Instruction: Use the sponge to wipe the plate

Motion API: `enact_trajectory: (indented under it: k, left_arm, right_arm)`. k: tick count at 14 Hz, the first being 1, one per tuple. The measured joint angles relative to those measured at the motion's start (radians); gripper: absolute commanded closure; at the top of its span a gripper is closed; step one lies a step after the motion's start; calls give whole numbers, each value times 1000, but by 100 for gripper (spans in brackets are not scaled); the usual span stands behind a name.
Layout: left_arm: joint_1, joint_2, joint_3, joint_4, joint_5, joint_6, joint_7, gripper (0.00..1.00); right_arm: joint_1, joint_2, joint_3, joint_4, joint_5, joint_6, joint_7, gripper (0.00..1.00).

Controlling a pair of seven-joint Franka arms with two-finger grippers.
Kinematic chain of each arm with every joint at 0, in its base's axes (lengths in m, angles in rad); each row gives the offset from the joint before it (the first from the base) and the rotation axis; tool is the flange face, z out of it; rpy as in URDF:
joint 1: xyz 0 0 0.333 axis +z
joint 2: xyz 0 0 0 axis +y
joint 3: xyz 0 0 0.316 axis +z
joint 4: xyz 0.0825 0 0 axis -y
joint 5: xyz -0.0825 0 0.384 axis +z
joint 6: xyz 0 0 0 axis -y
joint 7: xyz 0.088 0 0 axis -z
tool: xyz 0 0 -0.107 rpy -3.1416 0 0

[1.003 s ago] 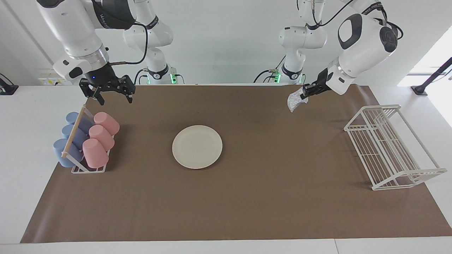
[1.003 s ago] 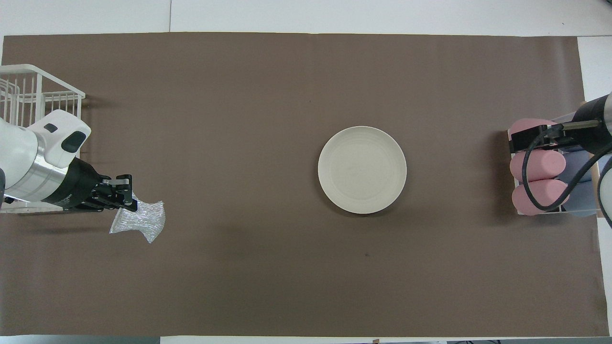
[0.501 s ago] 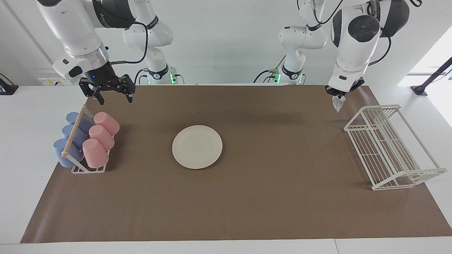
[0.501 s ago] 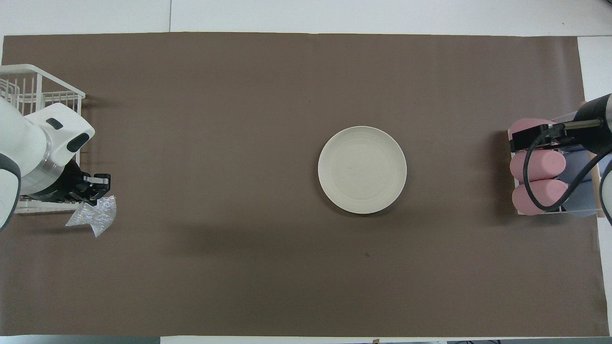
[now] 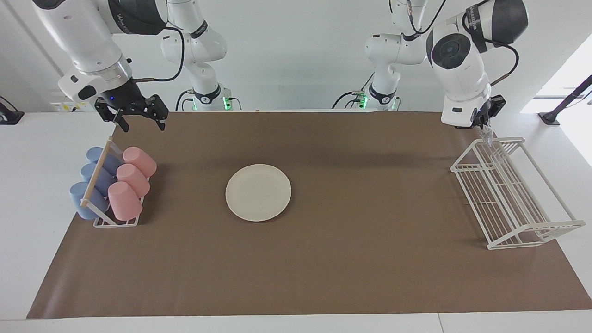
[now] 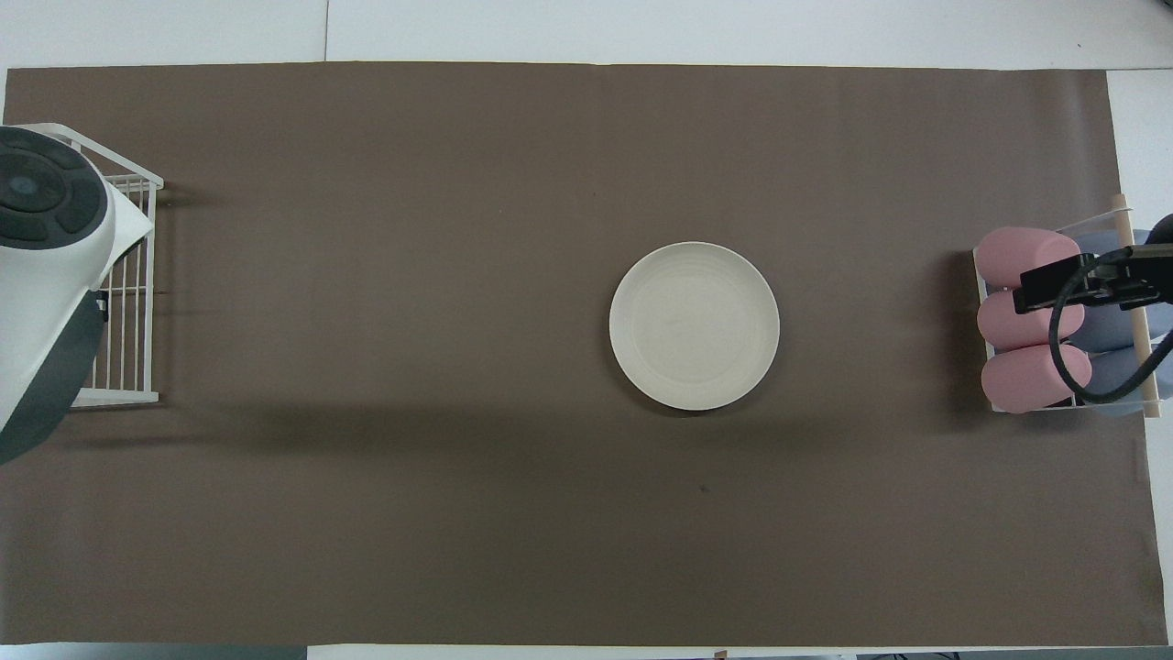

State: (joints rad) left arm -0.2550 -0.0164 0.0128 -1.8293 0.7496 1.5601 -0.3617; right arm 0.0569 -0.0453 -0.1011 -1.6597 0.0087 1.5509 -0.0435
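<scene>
One tool (image 5: pixel 483 124) pinching sponge (image 5: pixel 486 135), over rack (image 5: pixel 513 194)

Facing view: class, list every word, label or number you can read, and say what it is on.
White lettering on the right arm's dark band: too small to read.
White lettering on the left arm's dark band: too small to read.
Plate, cups, wire rack: no text.

White table (image 5: pixel 27 194), brown mat (image 5: pixel 347 259), plate (image 5: pixel 258 192), cup rack (image 5: pixel 113 185), wire rack (image 5: pixel 508 194)
</scene>
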Motion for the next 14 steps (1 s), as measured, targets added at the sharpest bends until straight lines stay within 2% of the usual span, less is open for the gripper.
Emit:
enact_trajectory:
  k: [6,9,14]
  left_arm:
    - [41,159,9,-27,197,166,-169,100]
    - [50,186,9,-47,234,176,-337,100]
    - [50,187,5,-64,235,184,-428,100]
  right_arm:
    - [-10,-7,5,0,1,-10,0,0]
    - [-7,-7,10,0,1,-10,0,0]
    - [-7,-7,13,0,1,-10,0,0]
